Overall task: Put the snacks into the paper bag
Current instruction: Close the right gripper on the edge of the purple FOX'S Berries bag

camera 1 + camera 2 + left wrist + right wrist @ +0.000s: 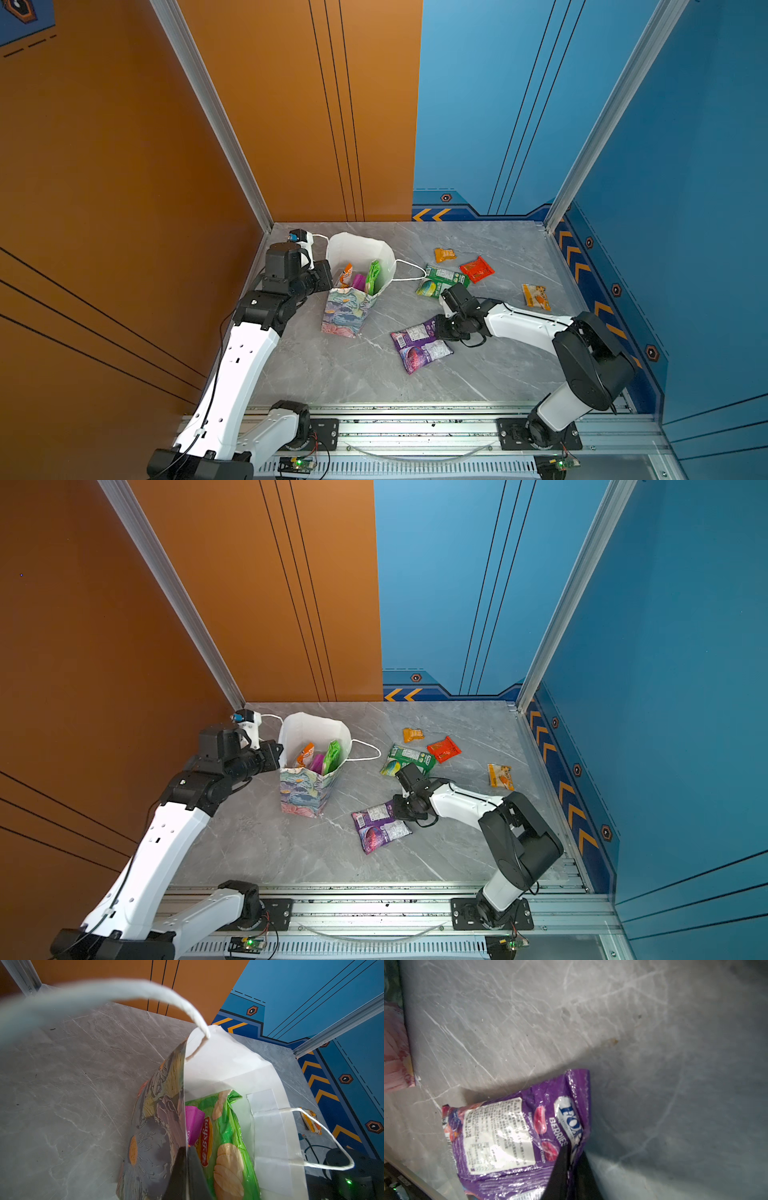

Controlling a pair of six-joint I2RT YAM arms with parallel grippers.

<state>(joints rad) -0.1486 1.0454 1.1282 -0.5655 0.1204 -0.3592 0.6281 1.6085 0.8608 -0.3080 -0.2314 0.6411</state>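
The paper bag (pixel 345 311) stood upright and open on the grey table (pixel 332 374). The left gripper (pixel 187 1159) was clamped on the bag's rim, one finger against the floral outside and the other against the white inside, as the left wrist view showed. Inside the bag stood a green crisp packet (pixel 226 1147), a magenta packet (pixel 194 1124) and an orange-and-white packet (pixel 345 275). The right gripper (pixel 572 1157) was pinched together on a crumpled corner of the purple packet (pixel 512 1134). This packet lay to the right of the bag in both top views, apart from it and about level with its base. It stretched from the jaws back toward the bag, so the gripper sat on the end farthest from the bag. Whether that end was lifted off the table could not be told. A magenta picture showed on the purple packet, on the side away from the bag's mouth. One white cord handle (pixel 409 270) stuck out from the bag's right side above the table. Just past the handle lay a green packet (pixel 442 280). Farther from the bag were a red packet (pixel 477 269) and a small orange packet (pixel 444 254). A yellow packet (pixel 536 296) lay farthest from the bag of all.
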